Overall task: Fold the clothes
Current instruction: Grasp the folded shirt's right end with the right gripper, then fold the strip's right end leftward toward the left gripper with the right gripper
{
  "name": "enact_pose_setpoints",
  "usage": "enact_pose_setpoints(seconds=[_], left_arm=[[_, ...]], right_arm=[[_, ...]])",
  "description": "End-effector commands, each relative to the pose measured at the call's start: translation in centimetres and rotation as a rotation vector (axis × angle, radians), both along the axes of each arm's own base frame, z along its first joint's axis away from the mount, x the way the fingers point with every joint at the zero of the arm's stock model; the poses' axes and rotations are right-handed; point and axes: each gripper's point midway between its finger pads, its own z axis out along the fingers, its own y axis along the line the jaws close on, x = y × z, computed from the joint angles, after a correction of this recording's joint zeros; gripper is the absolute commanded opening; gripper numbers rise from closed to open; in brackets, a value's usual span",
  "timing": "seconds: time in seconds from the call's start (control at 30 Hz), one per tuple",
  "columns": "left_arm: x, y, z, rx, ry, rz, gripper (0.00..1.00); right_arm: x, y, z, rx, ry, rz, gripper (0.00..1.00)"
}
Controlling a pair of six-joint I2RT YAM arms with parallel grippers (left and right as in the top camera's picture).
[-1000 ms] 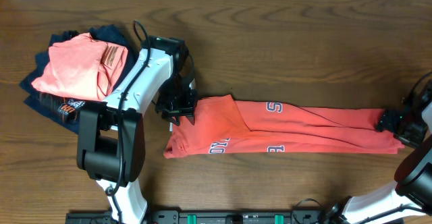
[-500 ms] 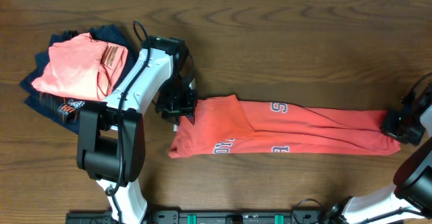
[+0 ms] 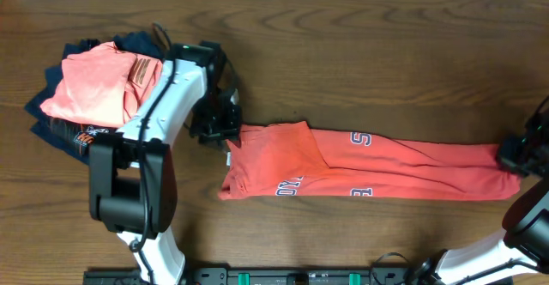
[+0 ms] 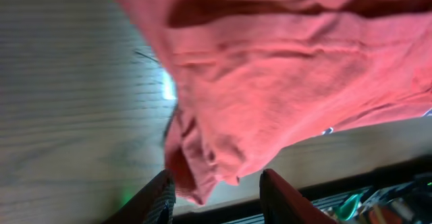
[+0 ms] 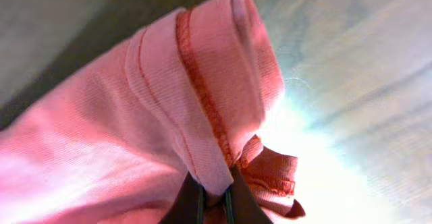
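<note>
The coral-red short-sleeve cotton T-shirt (image 3: pixel 377 169) is soft, light and limp. It has no stiffness of its own, so it will likely sag and crease wherever it is not held or lying flat, and thin folds could slip out of a weak pinch. A doubled hem or seam looks like the safest place to take hold, since the stitching gives the fingers something thicker to bite on.

The right claw (image 5: pixel 214 207) does exactly that: its fingertips are pinched tight on a rolled fold of the stitched hem, which bulges just above them. From this claw the T-shirt runs away as a long, narrow, lengthwise-folded band across the brown wooden table (image 3: pixel 343 62) towards the left claw (image 4: pixel 216 193). White lettering outlined in navy (image 3: pixel 289 184) shows along the band, partly tucked under the folds.

The left claw's jaws stand apart. A crumpled lump of the T-shirt's other end lies loosely on the table below them, so I judge nothing is clamped there.

On the far side of the left claw from the T-shirt sits a paler salmon-pink folded shirt (image 3: pixel 94 83) on a navy-blue garment (image 3: pixel 51 126), well apart.
</note>
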Motion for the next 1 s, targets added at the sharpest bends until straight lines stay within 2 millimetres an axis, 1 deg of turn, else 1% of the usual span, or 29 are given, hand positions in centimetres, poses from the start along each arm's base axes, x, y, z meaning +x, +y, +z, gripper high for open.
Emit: enact_pose_setpoints(seconds=[0.0, 0.07, 0.23, 0.3, 0.33, 0.43, 0.5, 0.63, 0.7, 0.83, 0.87, 0.9, 0.97], left_arm=[[0.3, 0.3, 0.8, -0.008, -0.021, 0.039, 0.43], [0.3, 0.2, 0.8, -0.014, -0.021, 0.04, 0.43], [0.4, 0.2, 0.8, -0.016, -0.028, 0.039, 0.43], [0.5, 0.2, 0.8, -0.016, -0.031, 0.039, 0.43], [0.5, 0.2, 0.8, -0.016, -0.032, 0.039, 0.43], [0.5, 0.2, 0.8, -0.016, -0.031, 0.039, 0.43], [0.5, 0.2, 0.8, -0.016, -0.031, 0.039, 0.43], [0.5, 0.2, 0.8, -0.016, -0.031, 0.039, 0.43], [0.5, 0.2, 0.8, -0.016, -0.031, 0.039, 0.43], [0.5, 0.2, 0.8, -0.016, -0.031, 0.039, 0.43], [0.5, 0.2, 0.8, -0.016, -0.031, 0.039, 0.43], [0.5, 0.2, 0.8, -0.016, -0.031, 0.039, 0.43], [0.5, 0.2, 0.8, -0.016, -0.031, 0.039, 0.43]], right_arm=[[1.8, 1.8, 1.9, 0.054, -0.043, -0.015, 0.01], [1.8, 3.4, 2.2, 0.083, -0.011, 0.019, 0.01], [2.4, 8.9, 2.4, 0.122, 0.07, 0.14, 0.01], [3.0, 11.4, 2.5, 0.13, 0.086, 0.183, 0.01], [3.5, 13.1, 2.5, 0.148, 0.084, 0.222, 0.01], [4.4, 17.4, 2.5, 0.186, 0.076, 0.291, 0.01], [4.7, 19.8, 2.5, 0.177, 0.081, 0.31, 0.01], [5.2, 23.7, 2.3, 0.162, 0.071, 0.385, 0.02], [5.1, 25.5, 2.3, 0.158, 0.073, 0.422, 0.03], [4.6, 28.1, 2.3, 0.153, 0.08, 0.491, 0.06], [4.5, 28.5, 2.3, 0.152, 0.082, 0.505, 0.1], [4.4, 28.9, 2.3, 0.151, 0.083, 0.518, 0.17], [4.2, 29.7, 2.3, 0.15, 0.084, 0.546, 0.33]])
